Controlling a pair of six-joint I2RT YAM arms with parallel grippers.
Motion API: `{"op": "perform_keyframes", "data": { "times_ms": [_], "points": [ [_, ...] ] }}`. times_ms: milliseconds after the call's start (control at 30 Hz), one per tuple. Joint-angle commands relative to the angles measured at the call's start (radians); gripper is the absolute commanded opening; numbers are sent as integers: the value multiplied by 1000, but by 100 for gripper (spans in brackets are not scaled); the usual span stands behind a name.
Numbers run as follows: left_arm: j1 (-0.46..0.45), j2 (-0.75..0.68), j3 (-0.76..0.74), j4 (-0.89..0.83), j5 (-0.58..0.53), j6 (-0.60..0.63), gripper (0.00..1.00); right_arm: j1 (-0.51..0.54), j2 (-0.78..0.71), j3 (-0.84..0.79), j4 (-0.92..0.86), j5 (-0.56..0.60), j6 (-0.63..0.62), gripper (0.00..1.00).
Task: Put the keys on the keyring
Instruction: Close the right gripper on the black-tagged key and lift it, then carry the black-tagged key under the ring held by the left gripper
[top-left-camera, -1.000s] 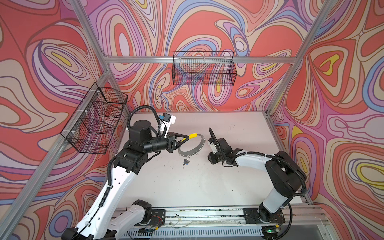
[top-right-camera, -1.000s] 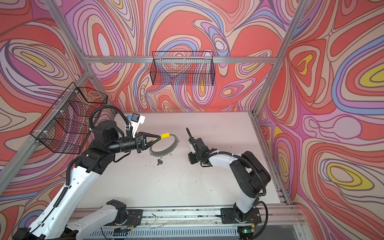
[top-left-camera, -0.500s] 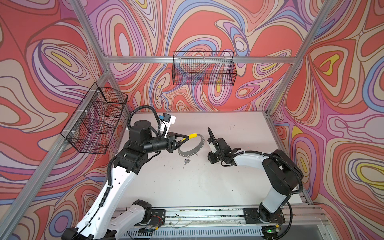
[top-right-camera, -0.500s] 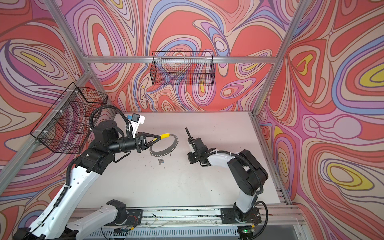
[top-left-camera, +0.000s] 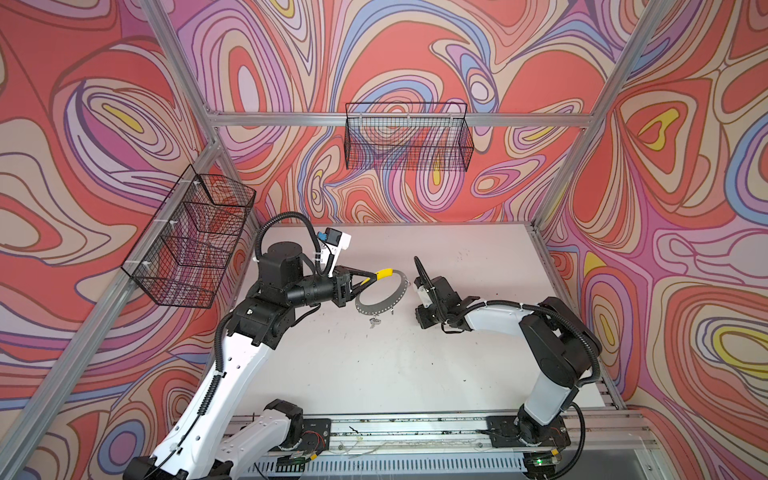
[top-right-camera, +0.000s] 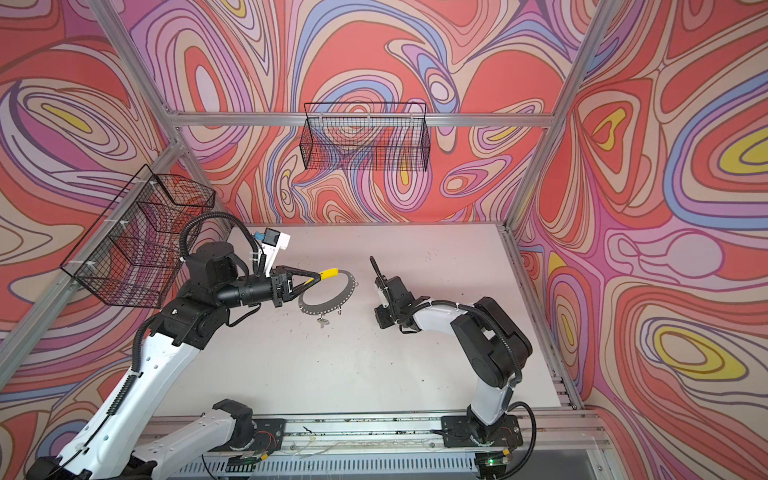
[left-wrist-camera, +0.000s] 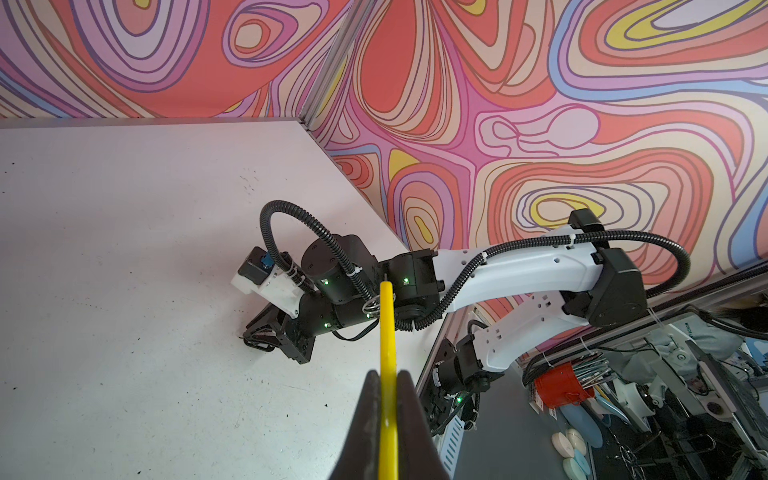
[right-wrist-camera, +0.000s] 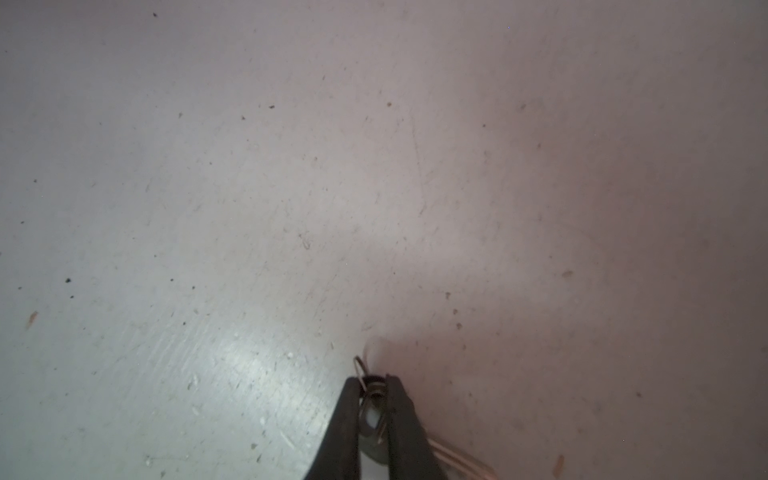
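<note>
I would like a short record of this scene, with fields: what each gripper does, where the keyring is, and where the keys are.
left gripper: shut on the yellow sleeve of the keyring
keyring: held raised above the table, tilted
first key: seems to hang from the keyring's lower rim; tag colour too small to tell
right gripper: low at the table, shut on the second key
second key: between the right fingers, with its small split ring; not yet on the keyring

- Both top views: high overhead, angled down and near-identical, sharing the whole table (top-left-camera: 374, 374).
- Left wrist: looks along my left gripper (left-wrist-camera: 387, 374) towards my right arm (left-wrist-camera: 519, 270).
- Right wrist: very near the table — facing down.
</note>
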Motion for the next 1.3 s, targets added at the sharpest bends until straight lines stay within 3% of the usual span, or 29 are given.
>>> {"op": "perform_keyframes", "data": {
  "times_ms": [0,200,533,733,900,1033,1267],
  "points": [
    [6,-17,2,-3,0,24,0,2,6,-3,9,17,-15,13],
    [7,-21,2,-7,-5,25,0,2,-6,-18,8,21,-15,13],
    [8,-22,3,-7,-18,17,0,2,-7,-21,19,27,-25,0],
    [8,-33,20,16,-57,-35,0,4,-166,-67,38,14,-20,0],
    [8,-29,56,-3,-170,-74,0,60,-335,-44,-62,17,-29,0],
    [8,-11,71,4,-199,-95,0,127,-466,13,-153,35,-18,0],
    [7,-16,104,12,-268,-98,0,187,-590,169,-260,-51,14,0]
  ]
}}
